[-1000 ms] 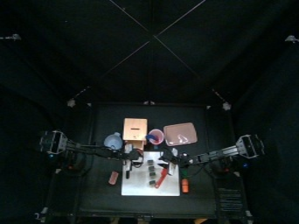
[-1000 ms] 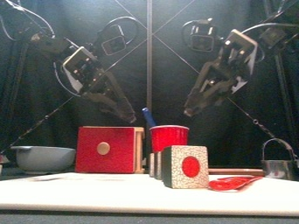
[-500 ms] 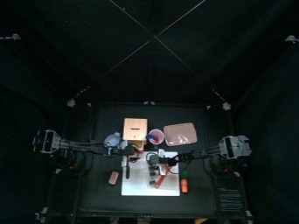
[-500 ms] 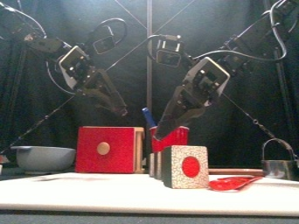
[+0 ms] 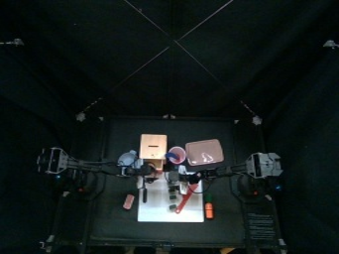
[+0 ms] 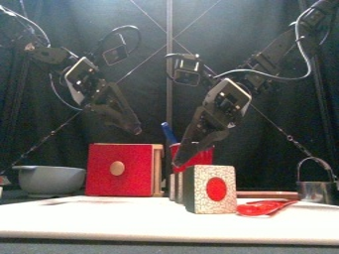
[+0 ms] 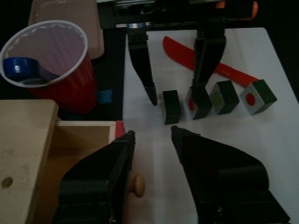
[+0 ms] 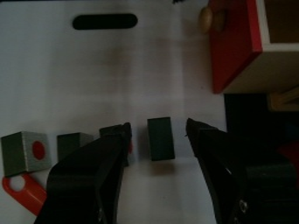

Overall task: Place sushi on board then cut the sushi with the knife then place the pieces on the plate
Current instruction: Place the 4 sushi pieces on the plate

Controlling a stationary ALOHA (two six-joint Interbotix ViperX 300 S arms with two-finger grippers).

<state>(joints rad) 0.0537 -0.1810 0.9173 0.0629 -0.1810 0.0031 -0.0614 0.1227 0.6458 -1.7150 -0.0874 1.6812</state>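
Sushi [image 7: 212, 98] lies cut on the board [image 7: 267, 51], knife [image 7: 187, 54] laid beside it, the plate [image 5: 205, 152] behind judged bare — the right gripper [image 8: 158, 131] is held wide over an end piece [image 8: 160, 145], the left gripper [image 7: 152, 133] likewise spread.

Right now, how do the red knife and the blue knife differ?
The red knife lies flat on the board; the blue knife stands in the red cup. The red knife lies in the open; the blue knife is mostly hidden by the cup. Both are toy knives.
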